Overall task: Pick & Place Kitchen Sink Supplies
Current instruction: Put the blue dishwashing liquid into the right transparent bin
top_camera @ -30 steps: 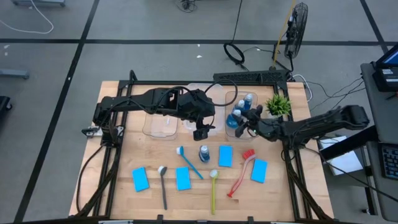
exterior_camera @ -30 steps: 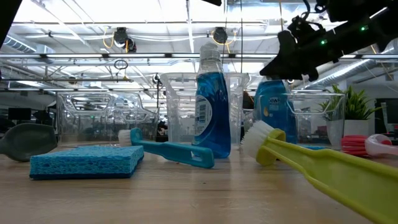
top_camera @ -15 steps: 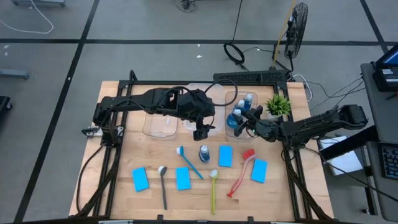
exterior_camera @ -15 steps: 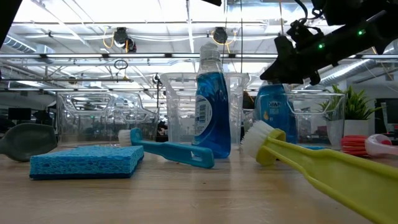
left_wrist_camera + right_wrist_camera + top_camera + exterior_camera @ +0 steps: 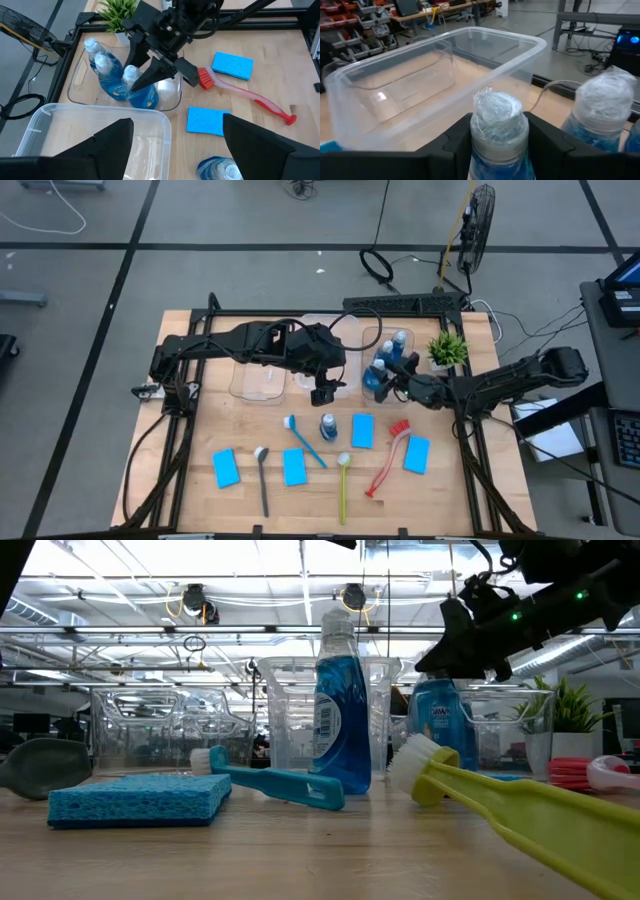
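My right gripper (image 5: 389, 381) is shut on a blue bottle (image 5: 377, 374) inside the clear tub (image 5: 75, 86) at the back right, next to two more blue bottles (image 5: 102, 70). My left gripper (image 5: 322, 392) hangs open above the middle tubs' near edge and touches nothing. On the table stands one more blue bottle (image 5: 328, 425). Near it lie several blue sponges (image 5: 226, 467) and the blue (image 5: 305, 442), dark (image 5: 262, 482), yellow-green (image 5: 342, 485) and red (image 5: 388, 462) brushes. My right gripper pinches the bottle's neck (image 5: 498, 146), just below the pale cap (image 5: 497, 111), between its two fingers (image 5: 456, 145). The fingers come nearly level from the table's right side. The bottle stands upright within the tub's walls; whether its base rests on the tub's floor I cannot tell.
A small green potted plant (image 5: 447, 348) stands just right of the bottles' tub. Two more clear tubs (image 5: 258, 377) sit under my left arm at the back middle. A fan (image 5: 478, 225) and cables lie beyond the table's far edge.
The blue bottle in my right gripper has sunk a little lower inside the tub, staying upright.
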